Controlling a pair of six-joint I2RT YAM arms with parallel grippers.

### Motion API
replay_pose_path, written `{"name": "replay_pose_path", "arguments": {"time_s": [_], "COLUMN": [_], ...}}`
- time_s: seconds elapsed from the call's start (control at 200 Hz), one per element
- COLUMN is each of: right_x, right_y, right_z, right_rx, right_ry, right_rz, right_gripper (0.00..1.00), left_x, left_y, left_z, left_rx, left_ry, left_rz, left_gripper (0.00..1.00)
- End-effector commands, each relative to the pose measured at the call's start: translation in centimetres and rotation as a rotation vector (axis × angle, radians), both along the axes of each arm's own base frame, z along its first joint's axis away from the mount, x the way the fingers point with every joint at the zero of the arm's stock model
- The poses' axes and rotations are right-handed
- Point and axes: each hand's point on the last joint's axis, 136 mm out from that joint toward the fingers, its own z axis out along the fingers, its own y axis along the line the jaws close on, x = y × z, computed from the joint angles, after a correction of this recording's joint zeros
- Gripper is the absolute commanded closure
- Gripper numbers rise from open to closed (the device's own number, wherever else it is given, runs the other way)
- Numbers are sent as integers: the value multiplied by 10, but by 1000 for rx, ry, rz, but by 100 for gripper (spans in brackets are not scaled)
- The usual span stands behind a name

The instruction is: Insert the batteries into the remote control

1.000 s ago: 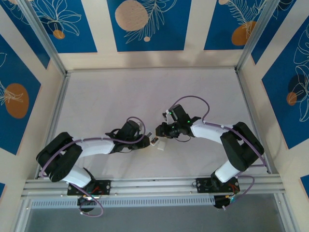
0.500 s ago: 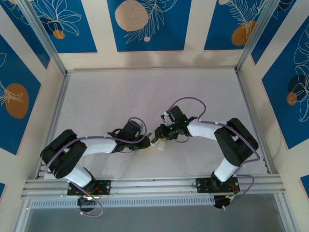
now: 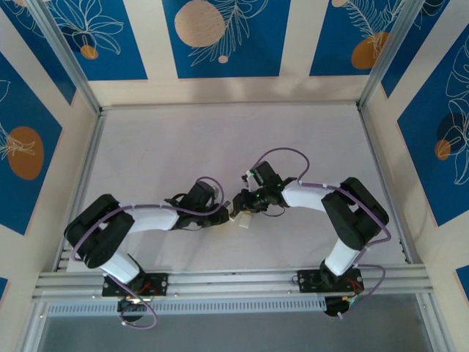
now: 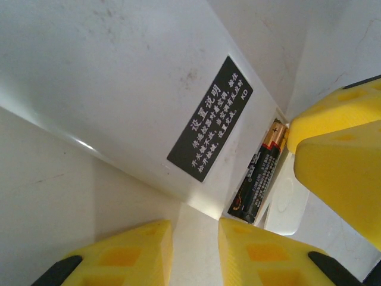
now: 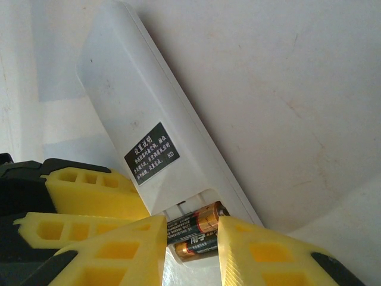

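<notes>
On open mid-table (image 3: 168, 147), left gripper (image 4: 195, 238) rests against remote control's (image 5: 137, 113) edge; right gripper (image 5: 191, 237) straddles batteries (image 5: 202, 219), grip unclear.

A white table (image 3: 176, 139) is walled by blue flower-printed panels (image 3: 223, 37) at nine, twelve and three o'clock; an aluminium rail (image 3: 234, 282) is seen at six.

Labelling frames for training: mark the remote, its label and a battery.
remote (image 5: 119, 89), right wrist view, bare white back.
label (image 4: 209, 119), left wrist view, sticker's middle.
battery (image 5: 196, 220), right wrist view, mid-body, in the compartment.
</notes>
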Motion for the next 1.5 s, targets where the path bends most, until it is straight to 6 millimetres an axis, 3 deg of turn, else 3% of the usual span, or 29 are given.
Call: {"name": "replay_pose_path", "arguments": {"time_s": [0.0,0.175,0.69,1.495], "right_x": [-1,5,18,-6], "right_y": [6,-2,3,11], "right_z": [11,21,1,14], "right_rx": [16,-10,-55,-51], "right_ry": [-24,-76,-68,-69], "right_rz": [25,14,38,59], "right_gripper": [70,70,70,70], "left_x": [4,3,5,6], "left_y": [-3,4,-4,-5], "left_z": [-1,6,1,-2], "left_rx": [2,33,10,7], "left_ry": [-3,-27,-10,-1], "left_rz": [3,-5,-7,3], "left_gripper": [73,73,73,73]}}
